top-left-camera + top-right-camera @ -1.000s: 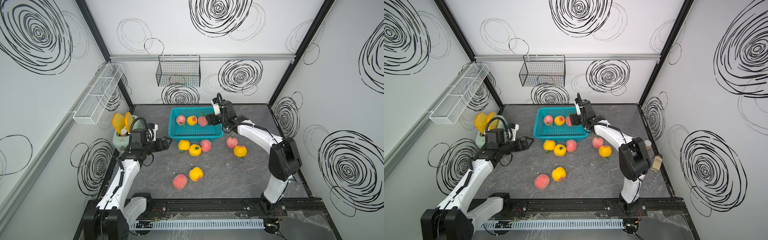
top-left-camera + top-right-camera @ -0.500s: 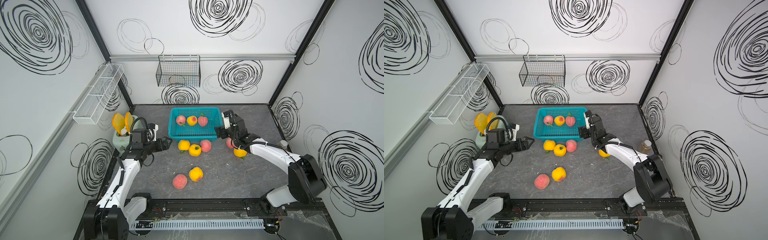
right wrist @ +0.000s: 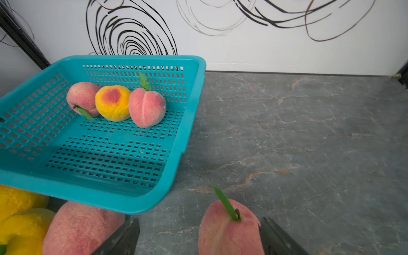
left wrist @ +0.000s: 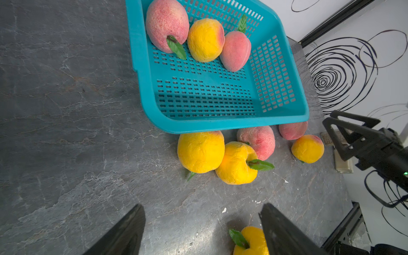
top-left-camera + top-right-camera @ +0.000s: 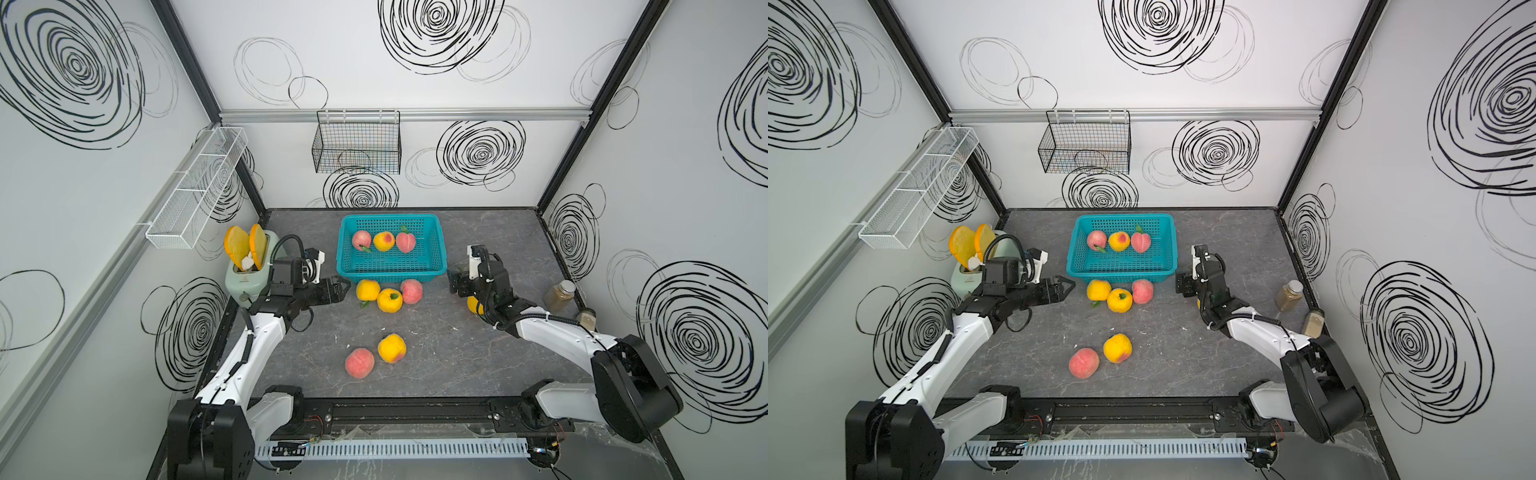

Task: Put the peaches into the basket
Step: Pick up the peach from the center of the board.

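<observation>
Though near basket [image 5: 390, 277], toaster [image 5: 245, 282] label illegible.

Bright, even white light from above fills all four views without harsh glare, the basket [image 3: 196, 88] casting only a soft shadow on the table [image 3: 309, 132], the top views sharp but bowed at their edges, the wrist views wide-angled and stretched toward the corners
</observation>
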Motion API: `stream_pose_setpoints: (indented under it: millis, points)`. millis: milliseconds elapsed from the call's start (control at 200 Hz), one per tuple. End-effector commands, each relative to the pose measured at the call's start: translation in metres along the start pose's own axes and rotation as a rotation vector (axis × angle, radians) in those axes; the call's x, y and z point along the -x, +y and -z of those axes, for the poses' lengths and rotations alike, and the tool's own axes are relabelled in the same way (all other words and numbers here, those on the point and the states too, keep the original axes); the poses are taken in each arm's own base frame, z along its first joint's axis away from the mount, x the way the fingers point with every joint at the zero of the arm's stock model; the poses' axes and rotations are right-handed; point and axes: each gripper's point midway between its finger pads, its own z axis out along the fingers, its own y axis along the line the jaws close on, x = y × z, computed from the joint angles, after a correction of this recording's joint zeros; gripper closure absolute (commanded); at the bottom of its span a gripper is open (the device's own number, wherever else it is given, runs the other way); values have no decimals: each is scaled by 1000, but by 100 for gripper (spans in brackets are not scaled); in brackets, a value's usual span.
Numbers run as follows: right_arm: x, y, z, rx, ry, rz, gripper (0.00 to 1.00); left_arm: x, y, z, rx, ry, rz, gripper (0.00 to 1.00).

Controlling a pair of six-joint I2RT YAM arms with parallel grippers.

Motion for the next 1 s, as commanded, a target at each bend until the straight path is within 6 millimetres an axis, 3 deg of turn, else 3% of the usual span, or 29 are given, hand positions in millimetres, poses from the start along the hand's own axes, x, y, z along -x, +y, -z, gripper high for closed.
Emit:
stream_pose_setpoints:
  millis: [0, 385, 995]
  points:
    - [11, 3, 3, 23, -82, -50, 11, -1, 1, -4, 2, 2, -11, 14]
    - [-15, 4, -2, 42, -79, -42, 12, -9, -6, -10, 24, 28, -47, 14]
    - [-19, 9, -1, 50, -88, -62, 12, -54, -45, -25, 70, 128, -120, 14]
